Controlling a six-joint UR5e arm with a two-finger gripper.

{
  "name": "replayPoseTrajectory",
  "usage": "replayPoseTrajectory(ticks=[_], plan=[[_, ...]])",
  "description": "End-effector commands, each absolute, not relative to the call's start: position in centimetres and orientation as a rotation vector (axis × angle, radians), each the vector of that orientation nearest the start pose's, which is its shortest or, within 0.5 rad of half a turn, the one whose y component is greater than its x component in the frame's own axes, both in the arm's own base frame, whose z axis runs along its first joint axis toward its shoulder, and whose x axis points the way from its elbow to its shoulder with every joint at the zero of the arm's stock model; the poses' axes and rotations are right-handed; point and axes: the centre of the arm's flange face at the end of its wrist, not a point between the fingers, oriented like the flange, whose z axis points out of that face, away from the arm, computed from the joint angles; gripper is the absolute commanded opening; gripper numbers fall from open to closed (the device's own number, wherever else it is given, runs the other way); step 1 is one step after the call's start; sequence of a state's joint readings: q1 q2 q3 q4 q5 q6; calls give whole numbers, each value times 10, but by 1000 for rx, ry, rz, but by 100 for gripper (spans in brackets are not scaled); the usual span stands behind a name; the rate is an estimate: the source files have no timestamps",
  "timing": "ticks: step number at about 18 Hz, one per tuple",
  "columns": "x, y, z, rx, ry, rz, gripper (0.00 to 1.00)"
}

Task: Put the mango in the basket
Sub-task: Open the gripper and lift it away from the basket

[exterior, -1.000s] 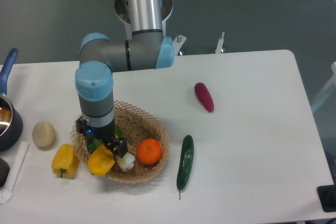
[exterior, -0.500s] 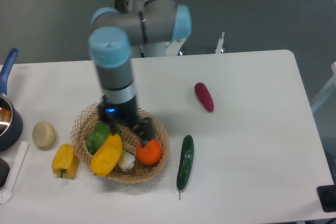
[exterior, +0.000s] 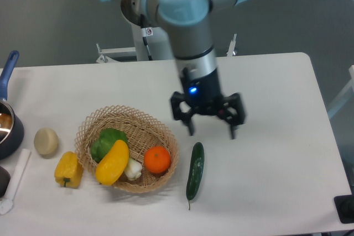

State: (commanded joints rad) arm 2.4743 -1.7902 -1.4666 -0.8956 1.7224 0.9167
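The arm reaches down from the far side, its wrist tilted over the table (exterior: 276,181) to the right of the basket (exterior: 164,134). The gripper (exterior: 212,131) points down at a slant with its two fingers spread wide apart, holding nothing, just beyond the far end of the cucumber (exterior: 195,170). The mango (exterior: 112,162) lies tilted in the near left part of the basket, beside a green vegetable (exterior: 106,141), a white garlic bulb (exterior: 133,169) and an orange (exterior: 157,160). A yellow bell pepper (exterior: 68,169) sits just outside, left.
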Motion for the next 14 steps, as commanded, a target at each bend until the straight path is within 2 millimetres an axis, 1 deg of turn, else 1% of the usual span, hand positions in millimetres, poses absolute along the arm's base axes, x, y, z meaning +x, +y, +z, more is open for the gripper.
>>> replayPoseTrajectory(ticks=[1, 2, 5, 9, 11, 14], plan=[[-414, 472, 504, -2839, 21, 786, 100], [-416, 462, 511, -2850, 53, 795, 100], [-420, 432, 526, -2896, 86, 762, 100], [-419, 399, 539, -2965, 271, 731, 100], [-422, 381, 545, -2963, 281, 736, 100], [-426, 371, 549, -2928, 257, 710, 100]])
